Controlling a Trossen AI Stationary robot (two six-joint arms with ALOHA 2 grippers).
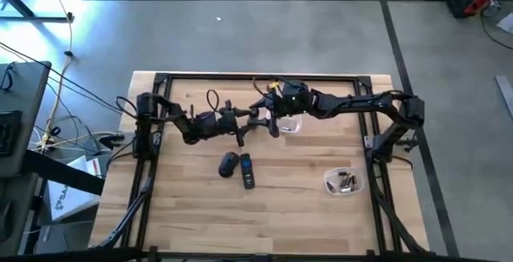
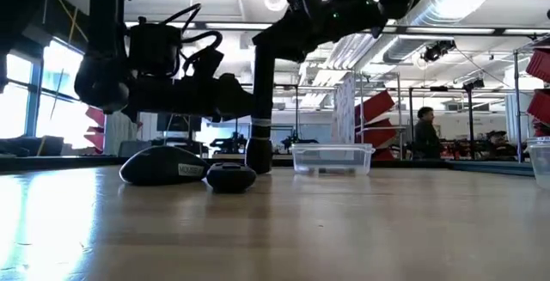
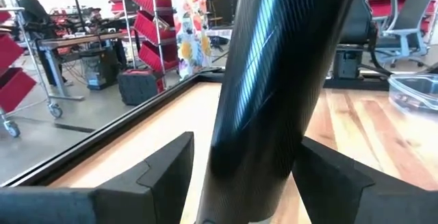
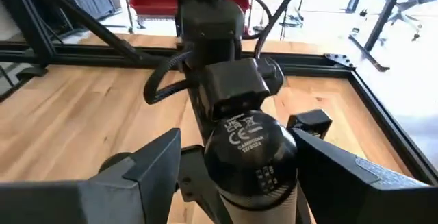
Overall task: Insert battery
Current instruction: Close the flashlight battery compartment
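Observation:
A tall glossy black cylinder [image 2: 259, 92] stands roughly upright between my two grippers, with a pale band near its lower end. I cannot tell whether that end touches the table. My left gripper [image 1: 244, 120] is shut on its barrel [image 3: 263, 114]. My right gripper [image 1: 271, 122] is shut on it just below its round black cap [image 4: 252, 145], which carries a CE mark. No battery shows outside a clear tub [image 1: 345, 183] at the right, which holds several small cells. My left gripper pinches the cylinder's barrel [image 3: 250, 183] between its two fingers [image 3: 161, 176]. The fingers come level from the table's left side and lie across it. The barrel rises steeply past the fingers. My right gripper has one finger [image 4: 328, 169] on each side of the cylinder just under the cap [image 4: 256, 196]. It comes from the table's right side, slanting down. The cap itself hides the spot where the pads meet the barrel.
A dark rounded mouse-like object [image 1: 228, 164] and a black remote [image 1: 247, 171] lie on the wood in front of the grippers. A low clear container [image 2: 332, 158] sits behind the right gripper. A black frame rail [image 1: 256, 76] borders the table.

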